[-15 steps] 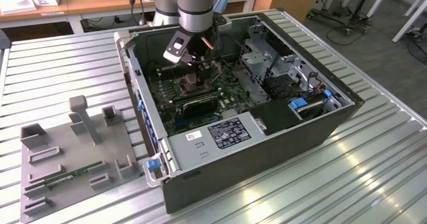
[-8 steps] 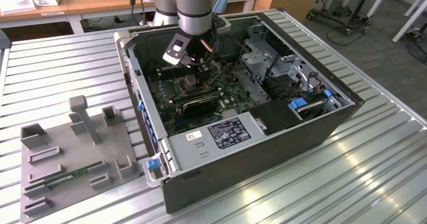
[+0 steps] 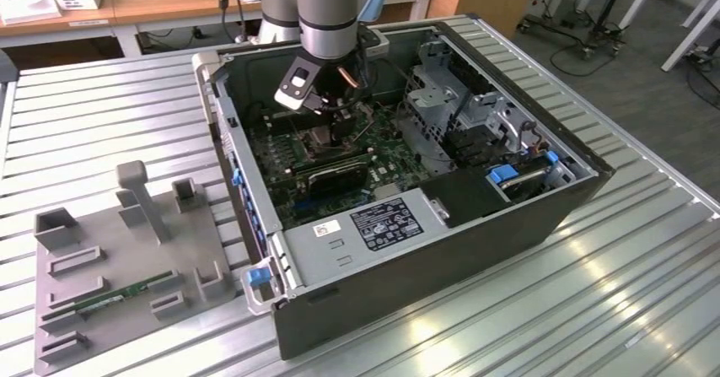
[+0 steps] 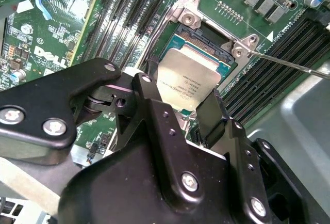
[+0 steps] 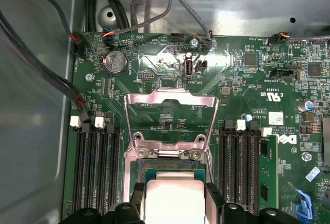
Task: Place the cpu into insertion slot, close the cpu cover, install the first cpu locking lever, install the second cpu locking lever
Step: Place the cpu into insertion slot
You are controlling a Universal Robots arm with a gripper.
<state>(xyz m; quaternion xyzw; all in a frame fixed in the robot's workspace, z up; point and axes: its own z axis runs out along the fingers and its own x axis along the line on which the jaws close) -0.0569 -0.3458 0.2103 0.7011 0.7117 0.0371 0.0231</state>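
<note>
Reaching down into the open computer case [image 3: 473, 250], the arm [image 3: 330, 14] brings its gripper [image 3: 327, 132] low over the green motherboard [image 3: 389, 145] in the exterior view (from this angle the hold of the fingers cannot be made out). The case stands on a slatted metal table [image 3: 562, 309]. Toward the exterior view's left lies a grey fixture tray [image 3: 124, 263] with a green memory stick [image 3: 121, 293] resting in it.

In the second wrist view the gripper [image 4: 181, 92] shows its two black fingers [image 4: 154, 105] pinching the cpu [image 4: 188, 77] by opposite edges, silver face up. The chip sits directly over the insertion slot [image 4: 203, 41], covering most of it. Whether it already touches the socket cannot be told. A thin locking lever [image 4: 289, 64] runs out from a corner of the socket rim, beside the long black memory slots [image 4: 273, 79].

In the first wrist view the gripper [image 5: 174, 193] again has a finger on each side of the cpu [image 5: 172, 206], clamped against it. Just beyond the chip, the dark insertion slot [image 5: 165, 164] lies exposed. The cpu cover [image 5: 170, 99] is swung open away from the socket, and the board shows through its square window. Memory slots [image 5: 95, 167] flank the socket on both sides, and a coin battery [image 5: 117, 62] sits farther off on the board.
</note>
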